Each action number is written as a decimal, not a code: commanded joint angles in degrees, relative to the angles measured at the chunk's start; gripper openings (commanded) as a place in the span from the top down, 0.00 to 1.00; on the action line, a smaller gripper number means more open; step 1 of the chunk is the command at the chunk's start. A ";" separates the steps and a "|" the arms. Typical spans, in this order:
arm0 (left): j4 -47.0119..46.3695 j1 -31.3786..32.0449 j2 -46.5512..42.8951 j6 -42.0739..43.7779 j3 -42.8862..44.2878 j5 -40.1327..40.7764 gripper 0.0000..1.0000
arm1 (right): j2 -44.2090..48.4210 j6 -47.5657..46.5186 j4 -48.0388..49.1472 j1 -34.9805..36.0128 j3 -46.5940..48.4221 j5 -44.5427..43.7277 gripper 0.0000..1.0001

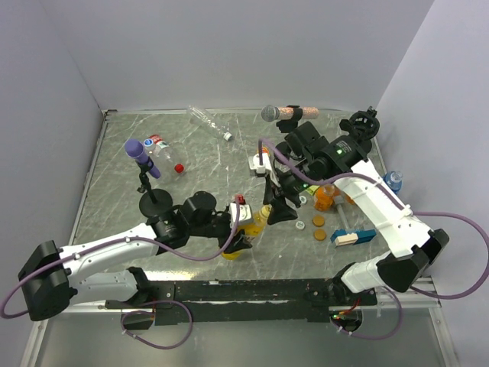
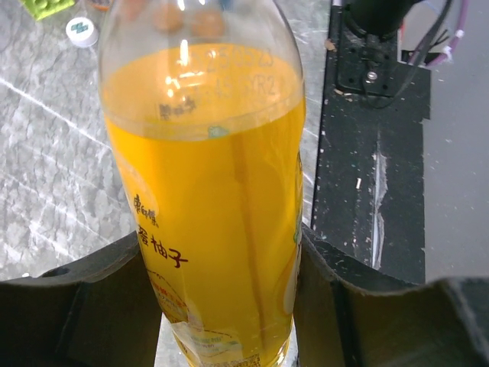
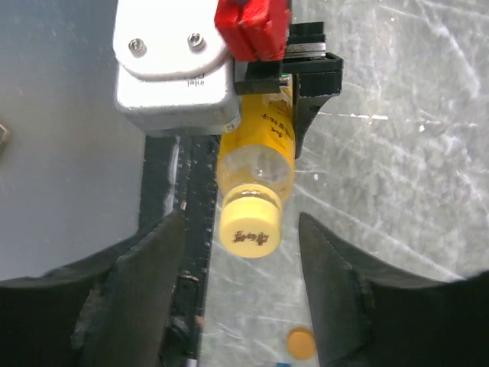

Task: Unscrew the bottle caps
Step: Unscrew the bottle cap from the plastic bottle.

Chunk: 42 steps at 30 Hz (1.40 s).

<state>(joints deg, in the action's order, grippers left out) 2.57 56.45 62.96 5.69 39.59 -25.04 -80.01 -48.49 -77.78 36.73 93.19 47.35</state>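
A: Where's the juice bottle [image 2: 206, 191]?
B: Lower centre, overhead view, clamped in my left end effector [image 2: 221, 302]. My right end effector [image 3: 239, 248] straddles its yellow cap [image 3: 250, 225], spread apart, clear of it.

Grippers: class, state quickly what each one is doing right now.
Left gripper: closed on the juice bottle.
Right gripper: open, fingers either side of the yellow cap, not touching it.
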 commanded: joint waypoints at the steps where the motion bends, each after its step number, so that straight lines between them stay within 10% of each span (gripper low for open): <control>1: -7.58 0.16 0.32 -1.56 1.36 1.39 0.95 | 1.43 8.67 0.96 -3.15 2.26 3.61 0.27; 11: -10.30 3.84 2.34 -5.34 3.03 18.41 0.96 | 8.19 40.11 9.12 -16.42 -7.12 -0.68 0.17; 20: -11.18 9.21 9.81 -7.80 8.92 28.64 0.96 | 7.33 44.09 11.16 -17.31 -10.04 -3.93 0.20; 42: -11.09 10.09 11.92 -7.45 10.42 29.34 0.96 | 2.84 41.29 8.87 -17.39 -7.67 1.25 0.69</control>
<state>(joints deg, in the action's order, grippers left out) -3.20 66.11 75.99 -1.28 46.41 3.60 -77.08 -6.44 -68.29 19.59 83.31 46.24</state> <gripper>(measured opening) 0.595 0.414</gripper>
